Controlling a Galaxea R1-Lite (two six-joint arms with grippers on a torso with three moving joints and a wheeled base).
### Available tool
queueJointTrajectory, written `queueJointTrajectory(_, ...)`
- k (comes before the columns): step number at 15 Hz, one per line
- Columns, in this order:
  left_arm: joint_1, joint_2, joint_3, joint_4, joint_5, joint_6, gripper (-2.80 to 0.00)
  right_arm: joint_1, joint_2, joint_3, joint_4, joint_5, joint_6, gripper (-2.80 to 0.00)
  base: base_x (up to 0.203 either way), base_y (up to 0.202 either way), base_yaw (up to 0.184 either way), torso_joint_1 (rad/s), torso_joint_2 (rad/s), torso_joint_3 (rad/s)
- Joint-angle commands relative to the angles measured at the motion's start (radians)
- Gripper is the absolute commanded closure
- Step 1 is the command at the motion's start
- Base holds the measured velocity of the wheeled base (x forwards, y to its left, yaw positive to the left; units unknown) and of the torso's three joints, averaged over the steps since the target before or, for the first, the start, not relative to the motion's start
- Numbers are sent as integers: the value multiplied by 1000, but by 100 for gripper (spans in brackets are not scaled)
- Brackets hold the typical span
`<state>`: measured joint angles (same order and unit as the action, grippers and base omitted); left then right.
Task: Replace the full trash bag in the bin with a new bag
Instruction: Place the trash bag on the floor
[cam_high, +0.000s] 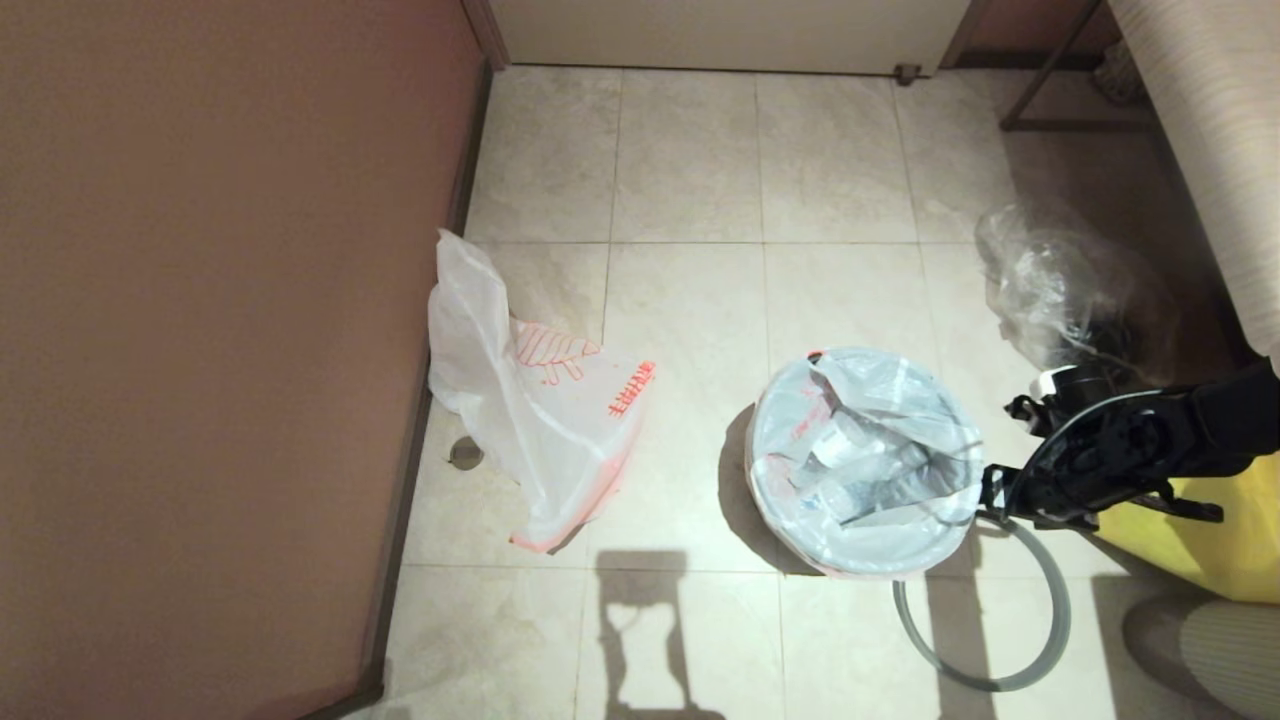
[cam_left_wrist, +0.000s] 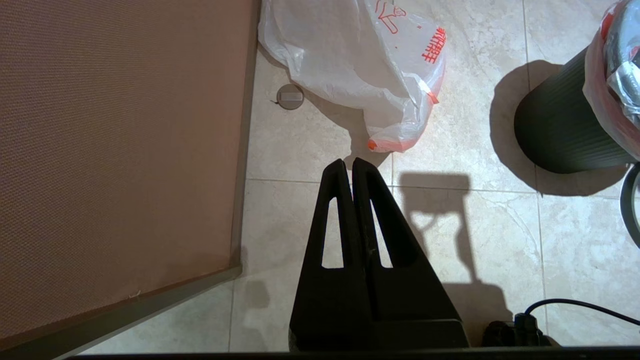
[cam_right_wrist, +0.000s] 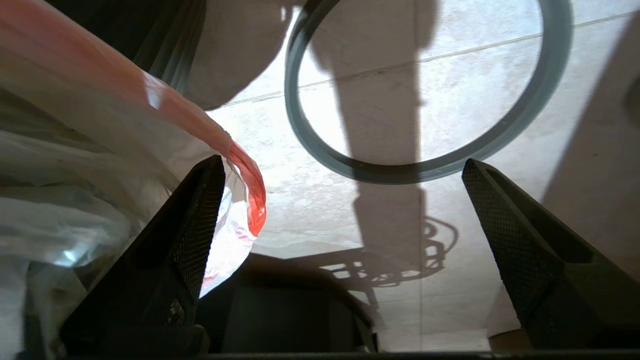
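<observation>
Grey rim ring (cam_high: 985, 612) beside the bin (cam_left_wrist: 560, 130)

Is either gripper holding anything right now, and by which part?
Nothing is held. The right gripper is open beside the bin, one finger against the full trash bag's orange edge. The left gripper is shut and empty.

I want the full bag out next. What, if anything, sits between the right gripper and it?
Nothing visible: the open right gripper is beside the full trash bag, at its edge; the grey rim ring lies on the floor.
</observation>
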<state>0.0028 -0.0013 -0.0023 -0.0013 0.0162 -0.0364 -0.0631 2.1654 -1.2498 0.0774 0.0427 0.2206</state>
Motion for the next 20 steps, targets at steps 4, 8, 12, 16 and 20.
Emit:
queueJointTrajectory(4, 0, 1, -1, 0, 1, 0, 0, -22, 116, -13, -74, 7, -32, -280, 0, 0, 0, 0, 0, 0)
queueJointTrajectory(8, 0, 1, 0, 0, 1, 0, 0, -27, 173, -44, -135, -120, -70, -280, 0, 0, 0, 0, 0, 0)
queueJointTrajectory(12, 0, 1, 1, 0, 1, 0, 0, -31, 143, -36, -164, -274, -52, -280, 0, 0, 0, 0, 0, 0)
queueJointTrajectory(16, 0, 1, -1, 0, 1, 0, 0, -24, -1, 71, -326, -328, 14, -280, 0, 0, 0, 0, 0, 0)
queueJointTrajectory(20, 0, 1, 0, 0, 1, 0, 0, 14, -136, 158, -354, -427, 20, -280, 0, 0, 0, 0, 0, 0)
